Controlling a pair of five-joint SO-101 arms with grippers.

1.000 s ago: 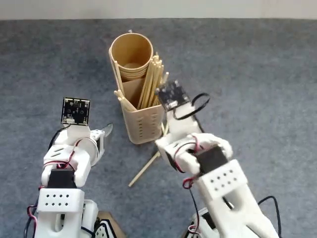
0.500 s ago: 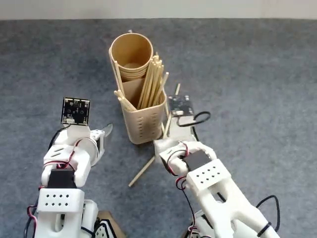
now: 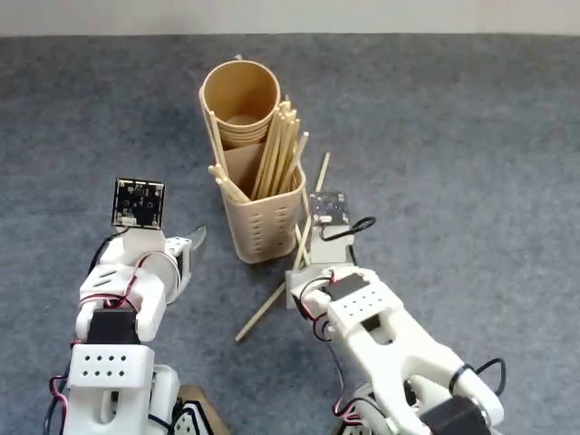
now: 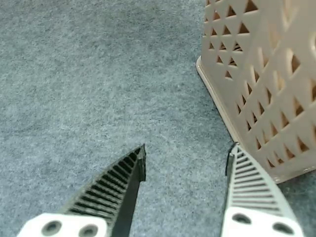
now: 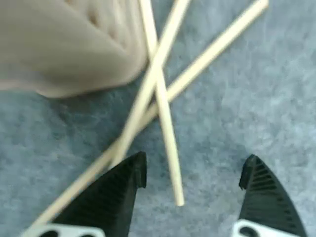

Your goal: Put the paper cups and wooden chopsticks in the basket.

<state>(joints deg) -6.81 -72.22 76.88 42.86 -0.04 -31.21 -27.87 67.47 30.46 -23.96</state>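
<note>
Over the last second your right arm has pulled back from the rim of the beige perforated plastic basket (image 3: 263,227) and dropped low beside it. Its right gripper (image 5: 195,160) now hangs over the loose pale wooden chopsticks (image 5: 157,98). The left arm has not shifted.

Those loose sticks are what remains of the job. Three of them lie crossed on the grey carpet (image 3: 471,136), just beside the basket's near corner on the right arm's side. One long stick (image 3: 265,310) runs out from under the arm toward the front. The right gripper's jaws are spread wide and empty, straddling the end of one stick. That looks like lining up for the next pick, not yet a grasp.

Inside the basket, the stack of tan paper cups (image 3: 240,95) sits at the far end. A bundle of wooden chopsticks (image 3: 281,154) leans upright next to it.

Your left gripper (image 4: 188,148) rests just beside the basket's other side, jaws apart, holding nothing.

Because the sticks overlap, closing may catch two at once or flick one away, so weigh that before you close.
</note>
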